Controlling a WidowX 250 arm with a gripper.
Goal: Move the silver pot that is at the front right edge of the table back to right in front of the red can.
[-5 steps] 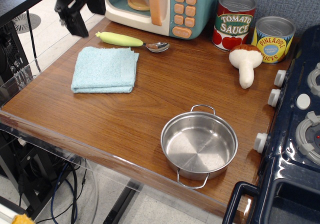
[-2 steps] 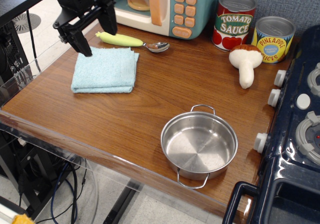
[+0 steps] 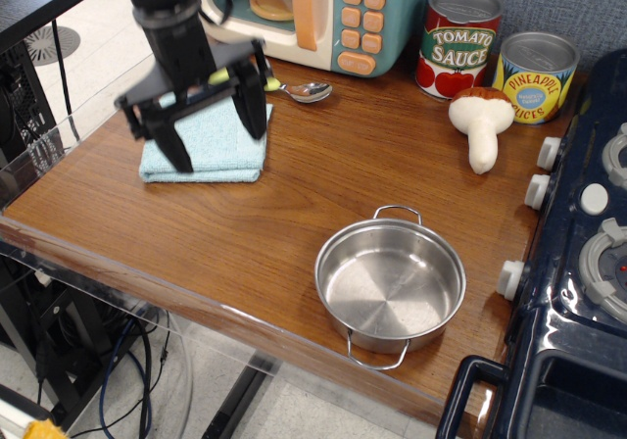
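The silver pot [image 3: 390, 285] sits empty at the front right of the brown table [image 3: 294, 214], with one wire handle toward the back and one over the front edge. The red tomato sauce can [image 3: 459, 41] stands upright at the back, well behind the pot. My gripper [image 3: 217, 137] is open, black fingers spread wide and pointing down, above the light blue cloth at the left. It is far to the left of the pot and holds nothing.
A folded light blue cloth [image 3: 206, 155] lies under the gripper. A spoon with a yellow-green handle [image 3: 294, 88] and a toy microwave [image 3: 323, 8] are behind it. A pineapple can [image 3: 535, 76] and a toy mushroom [image 3: 481, 121] stand right of the red can. A dark blue toy stove [image 3: 578, 263] borders the right side.
My gripper has moved from the far back left corner forward and to the right, over the blue cloth, still open. The pot and cans have not moved.
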